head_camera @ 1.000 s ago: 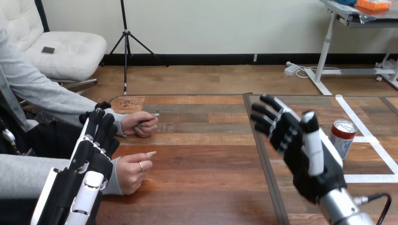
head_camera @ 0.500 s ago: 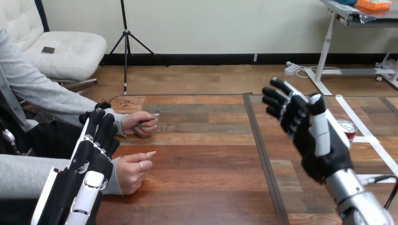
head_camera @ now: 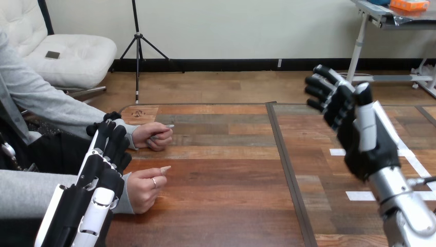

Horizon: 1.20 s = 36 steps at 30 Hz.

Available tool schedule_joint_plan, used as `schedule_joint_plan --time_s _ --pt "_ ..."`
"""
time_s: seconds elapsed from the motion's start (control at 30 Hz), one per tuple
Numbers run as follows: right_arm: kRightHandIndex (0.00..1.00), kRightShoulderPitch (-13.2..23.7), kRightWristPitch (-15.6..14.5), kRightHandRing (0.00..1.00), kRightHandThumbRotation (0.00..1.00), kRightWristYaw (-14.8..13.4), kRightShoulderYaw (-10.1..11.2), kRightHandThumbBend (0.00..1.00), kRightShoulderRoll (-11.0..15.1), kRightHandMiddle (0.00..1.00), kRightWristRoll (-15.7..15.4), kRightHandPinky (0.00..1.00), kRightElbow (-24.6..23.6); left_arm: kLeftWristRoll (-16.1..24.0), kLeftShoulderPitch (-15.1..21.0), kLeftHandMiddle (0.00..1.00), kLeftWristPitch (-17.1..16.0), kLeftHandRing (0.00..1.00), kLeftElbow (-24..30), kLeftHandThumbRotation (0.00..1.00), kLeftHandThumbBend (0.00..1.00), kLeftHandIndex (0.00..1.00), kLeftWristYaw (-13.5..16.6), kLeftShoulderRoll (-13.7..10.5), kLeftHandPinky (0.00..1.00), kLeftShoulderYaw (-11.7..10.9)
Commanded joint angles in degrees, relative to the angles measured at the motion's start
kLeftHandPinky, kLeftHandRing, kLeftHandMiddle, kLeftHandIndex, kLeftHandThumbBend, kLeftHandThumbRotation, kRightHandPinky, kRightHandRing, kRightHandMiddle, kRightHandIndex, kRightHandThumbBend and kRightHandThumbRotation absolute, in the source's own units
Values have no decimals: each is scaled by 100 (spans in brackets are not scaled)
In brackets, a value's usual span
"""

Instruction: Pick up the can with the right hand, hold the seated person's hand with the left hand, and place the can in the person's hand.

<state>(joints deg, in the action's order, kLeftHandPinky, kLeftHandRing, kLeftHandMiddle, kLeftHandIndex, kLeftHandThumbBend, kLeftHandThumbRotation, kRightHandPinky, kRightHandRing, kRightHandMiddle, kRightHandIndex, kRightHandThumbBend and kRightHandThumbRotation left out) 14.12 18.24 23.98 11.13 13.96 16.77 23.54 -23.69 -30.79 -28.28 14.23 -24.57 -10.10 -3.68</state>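
My right hand (head_camera: 360,131) is raised over the right part of the table, open, with its fingers spread and pointing up and to the far left. It hides the can from view. My left hand (head_camera: 103,162) stands open at the table's left edge, with straight fingers pointing away from me, beside the grey sleeve of the person's near hand (head_camera: 146,188). That hand rests loosely curled on the table. My left hand does not touch it. The person's far hand (head_camera: 153,136) lies on the table further back, loosely curled and empty.
White tape strips (head_camera: 360,195) mark the right part of the wooden table (head_camera: 221,175). A dark seam (head_camera: 288,170) runs from front to back between the table's two parts. The person sits at the left side.
My right hand has moved up and to the right and now covers the can, which showed beside it a second ago. My left hand and the person's hands have stayed put.
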Motion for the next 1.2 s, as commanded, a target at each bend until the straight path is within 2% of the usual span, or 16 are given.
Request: schedule_joint_plan --time_s 0.0,0.2,0.7,1.07,1.17 --pt "91 689 278 90 99 -96 130 85 102 89 -67 91 220 -16 313 100 -7 100 258 75 51 100 -33 -54 100 -93" --pt "91 935 465 90 99 -121 182 86 227 89 -205 90 599 -68 326 100 17 100 236 74 50 100 -64 -62 100 -84" --pt "92 1493 657 91 98 -224 319 91 481 89 -348 88 1492 -37 314 100 22 100 210 73 49 100 -34 -49 100 -109" --pt "93 1858 779 92 96 -263 422 91 689 90 -401 93 2242 -183 320 100 51 100 143 73 48 100 -159 -87 100 -120" --pt "93 1955 813 92 96 -365 435 91 757 90 -484 94 2471 -179 338 100 25 100 102 73 48 100 -203 -84 100 -140"
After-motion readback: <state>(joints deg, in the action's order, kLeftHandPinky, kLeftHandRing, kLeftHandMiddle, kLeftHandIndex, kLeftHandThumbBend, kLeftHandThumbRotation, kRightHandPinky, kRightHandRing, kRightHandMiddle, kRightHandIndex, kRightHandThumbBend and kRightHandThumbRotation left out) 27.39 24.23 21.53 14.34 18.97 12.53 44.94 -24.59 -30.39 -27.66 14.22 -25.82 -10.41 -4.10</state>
